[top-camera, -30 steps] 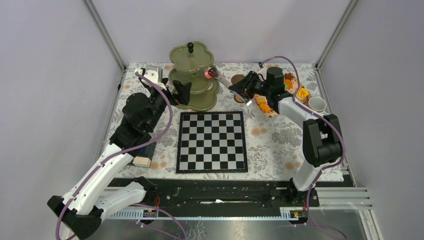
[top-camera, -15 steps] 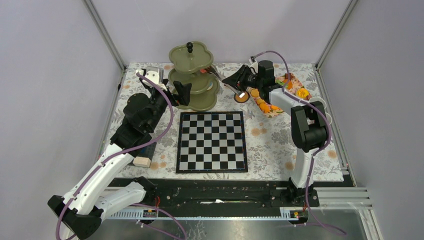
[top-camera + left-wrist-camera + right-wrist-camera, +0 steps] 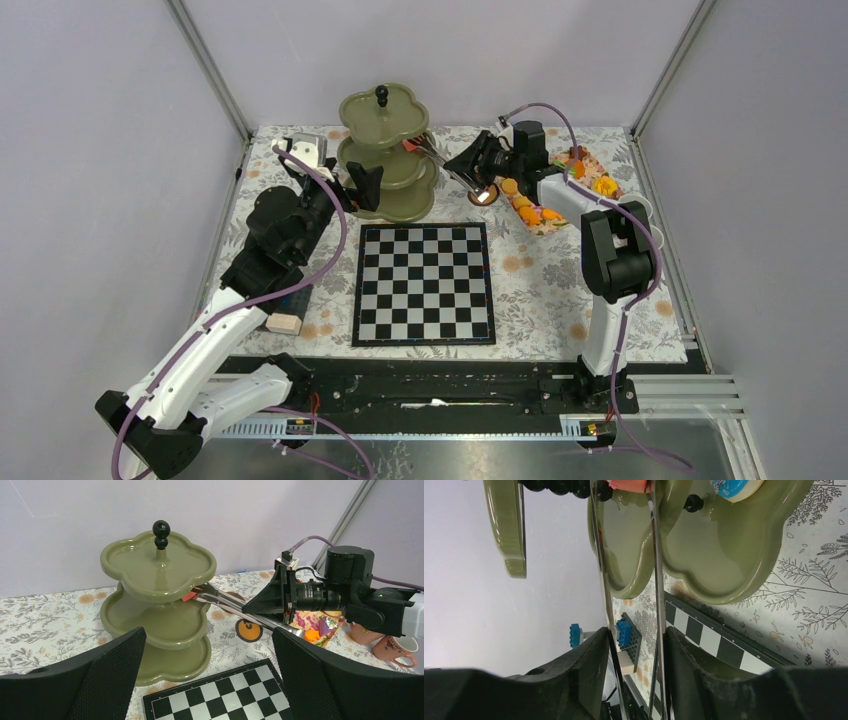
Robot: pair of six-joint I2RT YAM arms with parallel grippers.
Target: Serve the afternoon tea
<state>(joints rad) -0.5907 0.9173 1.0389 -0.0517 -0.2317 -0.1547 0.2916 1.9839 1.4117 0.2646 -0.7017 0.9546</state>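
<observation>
**Top view.** The right hand [image 3: 472, 168] reaches across to the olive stand [image 3: 366, 116] at the far edge of the counter [image 3: 560, 280]. It is clamped on long metal tongs [image 3: 440, 158]. The tong tips sit at the middle tier with a pink pastry [image 3: 411, 146] pinched between them. My judgement is that the tongs give reach under the top tier, where the hand itself would not fit. The left hand [image 3: 362, 186] hangs beside the stand's left flank. Orange pastries [image 3: 548, 213] lie beside the right arm. The chessboard [image 3: 424, 283] sits mid-counter on the near side, out of the way.

**Left wrist view.** The left fingers [image 3: 107, 680] are spread wide with nothing between them. The tongs enter between the top and middle tiers, so the upper rim is the close obstacle; the black knob [image 3: 161, 534] is above it. Two pink cups [image 3: 395, 647] stand far right. A brown round coaster [image 3: 248, 630] lies on the counter below the tongs.

**Right wrist view.** The pink pastry is at the top of the frame. Whether it touches the tier or hovers above it I cannot tell. A blue-topped pastry [image 3: 736, 486] already lies on a tier, though which one is unclear. Blue blocks [image 3: 624, 632] sit beyond the chessboard.
</observation>
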